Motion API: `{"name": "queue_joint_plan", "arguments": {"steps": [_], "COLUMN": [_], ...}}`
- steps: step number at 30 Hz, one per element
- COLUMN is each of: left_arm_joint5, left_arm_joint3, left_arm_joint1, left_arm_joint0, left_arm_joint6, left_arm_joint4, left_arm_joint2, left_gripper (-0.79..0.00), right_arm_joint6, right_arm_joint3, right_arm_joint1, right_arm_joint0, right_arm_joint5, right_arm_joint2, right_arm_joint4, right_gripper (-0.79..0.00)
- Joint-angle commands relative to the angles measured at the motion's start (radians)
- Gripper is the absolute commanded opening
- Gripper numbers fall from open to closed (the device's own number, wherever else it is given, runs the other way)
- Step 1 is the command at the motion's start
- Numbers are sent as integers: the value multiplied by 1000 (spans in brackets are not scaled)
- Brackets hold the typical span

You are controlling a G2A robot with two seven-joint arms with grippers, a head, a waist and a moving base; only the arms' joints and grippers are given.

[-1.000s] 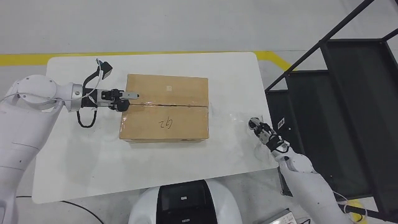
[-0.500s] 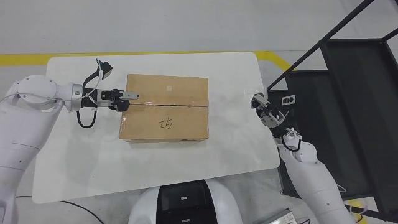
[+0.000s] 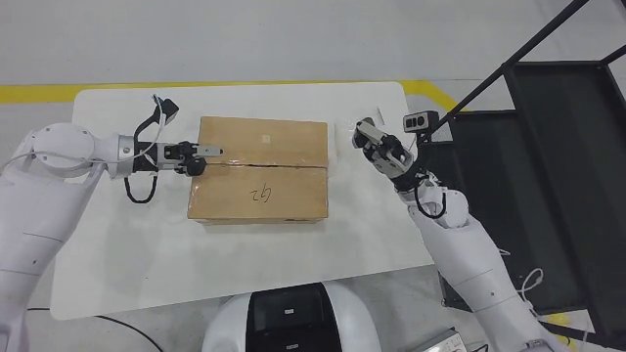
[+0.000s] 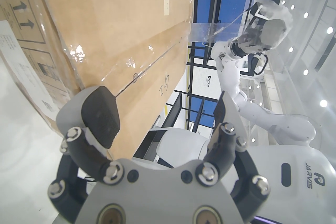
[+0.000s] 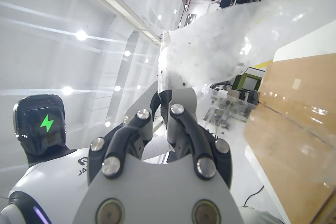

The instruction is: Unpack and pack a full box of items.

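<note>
Beyond the brown cardboard box's (image 3: 262, 168) right end, the right gripper (image 3: 367, 134) is pinching the clear tape strip's (image 4: 207, 30) free end (likely flimsy and sticky), while the left gripper (image 3: 203, 156) is resting spread open opposite.

Handwritten "G2" on the box (image 3: 262, 168)

The left claw (image 4: 162, 110) stands spread wide, one dark pad (image 4: 101, 110) at the near end of the cardboard box's (image 4: 113, 25) closed seam. Clear tape (image 4: 210, 31) stretches off the box's far edge (clear of the cardboard there) to the right claw (image 4: 249, 37), farther off.
</note>
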Motion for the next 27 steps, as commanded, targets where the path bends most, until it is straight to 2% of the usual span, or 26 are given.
{"name": "queue_joint_plan", "arguments": {"steps": [1, 8, 17, 22, 27], "left_arm_joint5": [3, 15, 66, 87, 116], "left_arm_joint3": [-7, -8, 64, 104, 163], "left_arm_joint1": [1, 8, 15, 0, -40], "left_arm_joint0": [4, 21, 33, 16, -30], "left_arm_joint6": [3, 25, 117, 125, 91], "left_arm_joint4": [4, -14, -80, -67, -92], "left_arm_joint2": [-4, -44, -117, -82, 5], "left_gripper": [0, 0, 0, 0, 0], "right_arm_joint6": [-7, -12, -35, -40, -40], "right_arm_joint3": [17, 74, 116, 119, 119], "right_arm_joint1": [-10, -44, -63, -64, -64], "right_arm_joint0": [42, 165, 218, 214, 214], "right_arm_joint5": [0, 6, -23, -33, -33], "right_arm_joint2": [-46, -171, -201, -197, -197], "right_arm_joint4": [-22, -95, -140, -142, -142], "right_gripper": [-785, -785, -785, -785, -785]}}
